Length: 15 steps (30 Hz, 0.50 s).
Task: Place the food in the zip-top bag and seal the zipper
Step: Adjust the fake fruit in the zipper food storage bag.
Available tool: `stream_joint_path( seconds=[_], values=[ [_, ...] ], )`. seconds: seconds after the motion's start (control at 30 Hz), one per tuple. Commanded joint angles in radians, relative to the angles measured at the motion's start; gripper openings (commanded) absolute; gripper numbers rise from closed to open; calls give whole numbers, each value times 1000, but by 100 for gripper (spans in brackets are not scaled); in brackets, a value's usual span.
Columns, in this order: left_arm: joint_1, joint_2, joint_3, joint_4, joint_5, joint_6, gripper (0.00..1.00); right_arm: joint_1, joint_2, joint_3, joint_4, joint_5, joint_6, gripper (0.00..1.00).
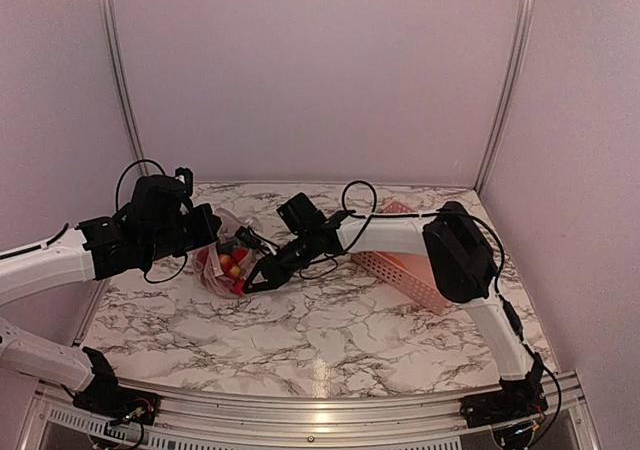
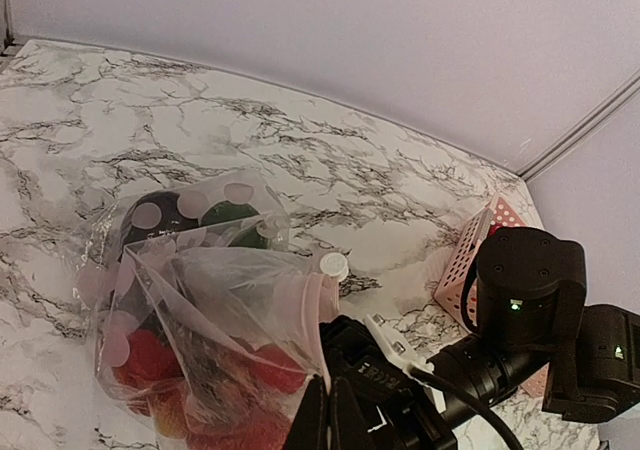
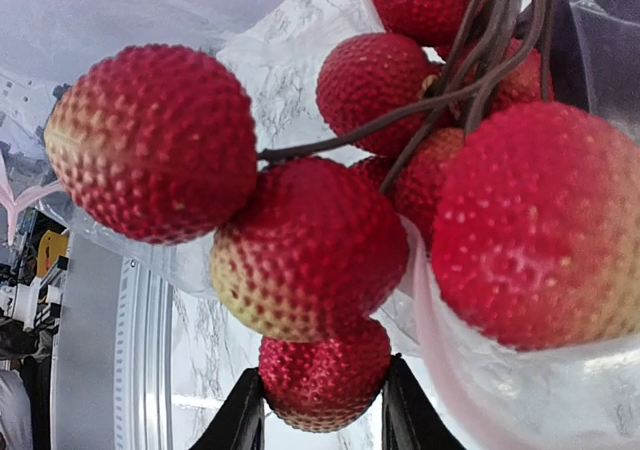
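Left hand [image 2: 326, 415] narrow, pinched on mouth edge of zip-top bag [image 2: 200, 300], holding it up so opening faced right arm. Bag sat on marble surface [image 1: 330, 340], left of centre, with red round fruits [image 2: 150, 362] and dark green pieces [image 2: 232, 215] inside. Right hand [image 3: 322, 410] clamped on lowest ball of cluster of red balls [image 3: 300, 260], stems above, plastic close around it; at mouth or just inside, could not tell. Pink basket [image 1: 395, 265] lay beside right arm. Mouth open, sealing not yet done
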<state>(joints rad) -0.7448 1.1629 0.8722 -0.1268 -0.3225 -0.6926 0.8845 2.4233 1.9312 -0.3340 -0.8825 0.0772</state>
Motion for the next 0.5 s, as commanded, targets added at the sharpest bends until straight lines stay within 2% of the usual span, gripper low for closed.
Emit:
stream_joint_path(
  seconds=[0.0,0.2,0.33,0.47],
  values=[
    [4,8,-15,29,-1,-2,0,-8,-117,-67,11,-37,-3,4],
    [4,27,-11,51,54,17,0,-30,-237,-112,91,-32,33,1],
    [0,77,19,70,160,33,0,-31,-190,2,53,-13,28,0],
    [-24,94,53,68,177,46,0,-31,-123,83,77,33,69,0]
  ],
)
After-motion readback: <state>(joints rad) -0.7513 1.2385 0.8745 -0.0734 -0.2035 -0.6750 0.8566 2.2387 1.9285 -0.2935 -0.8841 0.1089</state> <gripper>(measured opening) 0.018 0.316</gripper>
